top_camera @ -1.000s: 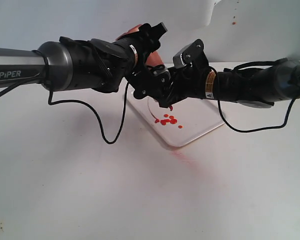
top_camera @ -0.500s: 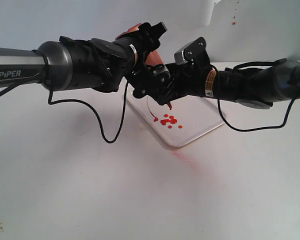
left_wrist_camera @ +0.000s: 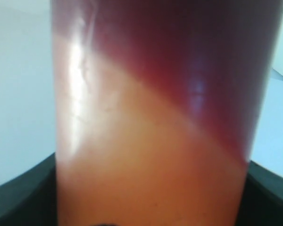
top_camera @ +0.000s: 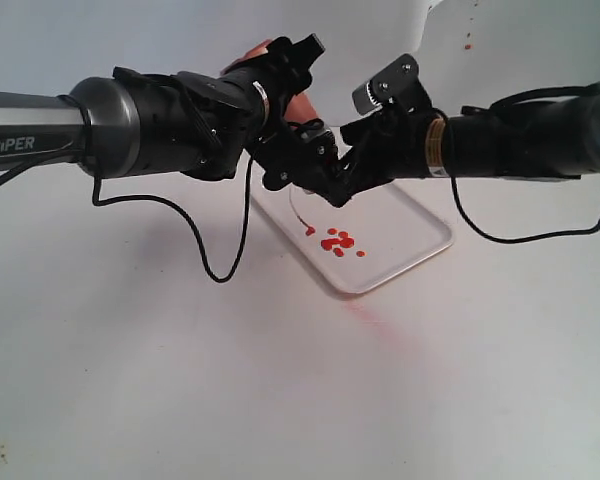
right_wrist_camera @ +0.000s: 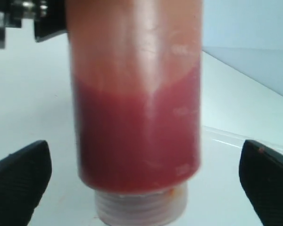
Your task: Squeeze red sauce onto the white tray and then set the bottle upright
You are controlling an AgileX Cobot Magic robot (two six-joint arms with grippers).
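1. Left arm [top_camera: 40, 125]: it reaches in from the left edge of the exterior view, with a black cable [top_camera: 215, 270] hanging from it in a loop over the white worktop [top_camera: 180, 380].

2. Left pincer [top_camera: 285, 80]: it is clamped on the bottle [left_wrist_camera: 151, 155]. In the left wrist view the bottle's wall fills the picture, with dark finger parts at both lower corners. We record this pincer as pinching the bottle.

3. Bottle: it is held in the air above the far left part of the tray, clear of the worktop. In the exterior view only orange patches of it show between the black parts, and its nozzle is hidden there. In the right wrist view the threaded neck points down and the red sauce [right_wrist_camera: 137, 136] has collected at that end as a darker mass, with the wall above it stained orange.

4. Right pincer [top_camera: 315, 170]: it meets the bottle from the right. Its fingers [right_wrist_camera: 21, 179] stand spread wide, one on each side of the bottle and clear of its wall. We record it as spread and holding nothing.

5. Tray [top_camera: 420, 235]: it lies flat on the worktop, set at an angle, below and to the right of the pincers. A cluster of red drops [top_camera: 335, 241] sits on its left half, with a thin red streak beside them.

6. Worktop beside the tray's near corner: it carries a faint reddish smear [top_camera: 365, 315].

7. Right arm [top_camera: 540, 145]: it enters from the right edge, with its own cable looping below it.
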